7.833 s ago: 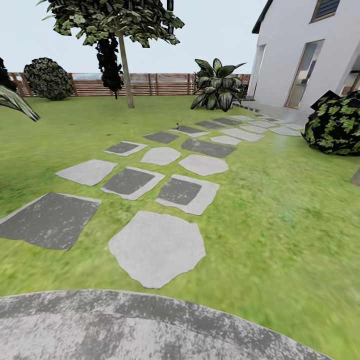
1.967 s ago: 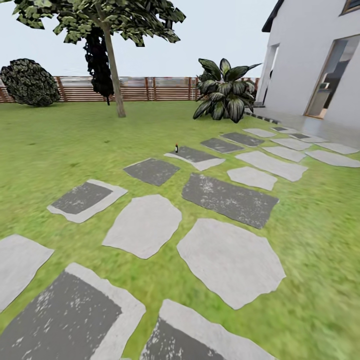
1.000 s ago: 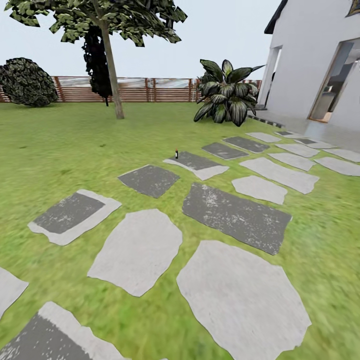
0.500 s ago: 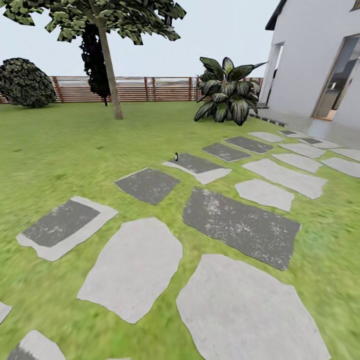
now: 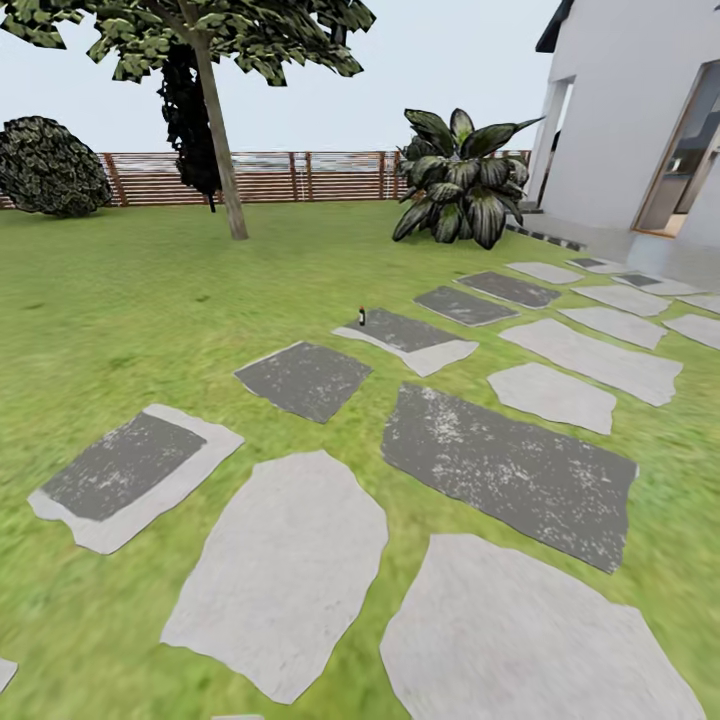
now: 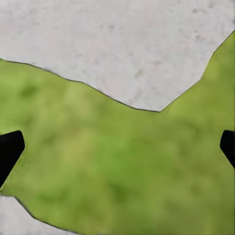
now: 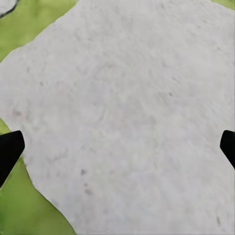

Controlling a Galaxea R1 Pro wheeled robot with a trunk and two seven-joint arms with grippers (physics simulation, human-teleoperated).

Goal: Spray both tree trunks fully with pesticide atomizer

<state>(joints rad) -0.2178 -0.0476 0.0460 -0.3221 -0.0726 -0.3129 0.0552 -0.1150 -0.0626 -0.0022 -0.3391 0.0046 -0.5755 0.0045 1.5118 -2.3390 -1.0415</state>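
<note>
Grey stone (image 7: 127,117): beneath right pincer (image 7: 117,147), spread wide, grasping nothing.
Lawn (image 6: 122,166): beneath left pincer (image 6: 117,147), likewise spread.
Atomizer (image 5: 362,317): well ahead, upright beside dark slab (image 5: 410,335).

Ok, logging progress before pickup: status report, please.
Both grippers open, empty, above grass and stepping stones. Atomizer upright at a dark stone's edge, ahead. One tree trunk beyond. Nothing in the way.

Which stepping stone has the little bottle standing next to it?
The dark grey stone with a pale front edge, midway up the path; the small bottle stands at its left corner.
</note>
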